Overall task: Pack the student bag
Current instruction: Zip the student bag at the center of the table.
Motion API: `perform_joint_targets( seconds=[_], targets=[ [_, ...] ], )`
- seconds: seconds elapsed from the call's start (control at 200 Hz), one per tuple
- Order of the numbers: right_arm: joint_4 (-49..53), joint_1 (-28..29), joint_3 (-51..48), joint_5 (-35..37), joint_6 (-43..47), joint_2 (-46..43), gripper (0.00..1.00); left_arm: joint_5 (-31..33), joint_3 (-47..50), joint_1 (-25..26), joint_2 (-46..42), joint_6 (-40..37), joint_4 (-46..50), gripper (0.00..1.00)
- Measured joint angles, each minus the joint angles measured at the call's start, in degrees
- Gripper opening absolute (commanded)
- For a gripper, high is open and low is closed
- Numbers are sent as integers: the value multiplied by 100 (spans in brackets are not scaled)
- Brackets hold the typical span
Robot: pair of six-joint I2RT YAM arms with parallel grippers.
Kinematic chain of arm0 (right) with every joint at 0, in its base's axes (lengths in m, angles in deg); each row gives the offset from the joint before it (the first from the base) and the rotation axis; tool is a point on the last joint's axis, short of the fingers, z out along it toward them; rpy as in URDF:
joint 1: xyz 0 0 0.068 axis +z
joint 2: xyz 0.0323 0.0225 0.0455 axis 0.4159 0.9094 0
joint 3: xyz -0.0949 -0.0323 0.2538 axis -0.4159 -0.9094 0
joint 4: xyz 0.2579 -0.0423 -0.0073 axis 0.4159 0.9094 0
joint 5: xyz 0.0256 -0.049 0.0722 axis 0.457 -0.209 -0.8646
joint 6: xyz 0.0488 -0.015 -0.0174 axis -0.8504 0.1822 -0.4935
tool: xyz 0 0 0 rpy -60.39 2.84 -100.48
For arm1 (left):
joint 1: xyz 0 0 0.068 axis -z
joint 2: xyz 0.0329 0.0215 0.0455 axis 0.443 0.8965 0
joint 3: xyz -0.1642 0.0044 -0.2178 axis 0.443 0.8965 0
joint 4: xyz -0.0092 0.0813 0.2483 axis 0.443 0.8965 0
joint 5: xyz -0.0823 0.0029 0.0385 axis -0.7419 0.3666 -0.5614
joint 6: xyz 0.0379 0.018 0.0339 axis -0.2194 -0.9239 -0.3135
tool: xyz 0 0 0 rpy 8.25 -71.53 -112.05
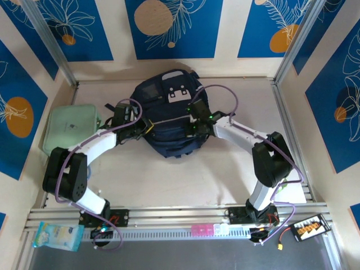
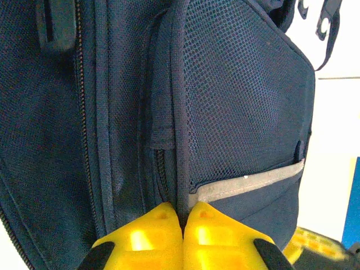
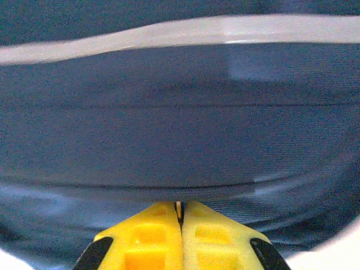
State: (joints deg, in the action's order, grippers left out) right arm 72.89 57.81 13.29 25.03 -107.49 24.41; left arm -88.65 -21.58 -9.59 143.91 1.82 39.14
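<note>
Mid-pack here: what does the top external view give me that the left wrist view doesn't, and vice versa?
Top external: pale mint-green flat zip case lying at the left. Left wrist: dark mesh side pocket, dark zipper, yellow left fingers shut on the pocket seam. Both: navy-blue fabric backpack with its light stripe.

Navy student bag (image 1: 169,138) lies mid-table — white buckle patch up, pale stripe across pocket.
</note>
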Motion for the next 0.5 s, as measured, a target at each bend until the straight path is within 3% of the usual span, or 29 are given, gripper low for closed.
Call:
perform_joint_targets(
  seconds=[0.1, 0.18, 0.325, 0.5],
  targets=[
    [140, -262, 0, 85, -85, -48, 0, -26, -31, 0, 0, -39, 2, 0],
    [179, -236, 4, 105, -96, -59, 0, -24, -87, 0, 0, -120, 74, 14],
    [310, 168, 162, 345, 39, -57, 0, 208, -216, -87, -28, -463, 442, 49],
    [345, 857, 634, 205, 208, 85, 0, 1014, -271, -271, -538, -1047, 1318, 60]
  ],
)
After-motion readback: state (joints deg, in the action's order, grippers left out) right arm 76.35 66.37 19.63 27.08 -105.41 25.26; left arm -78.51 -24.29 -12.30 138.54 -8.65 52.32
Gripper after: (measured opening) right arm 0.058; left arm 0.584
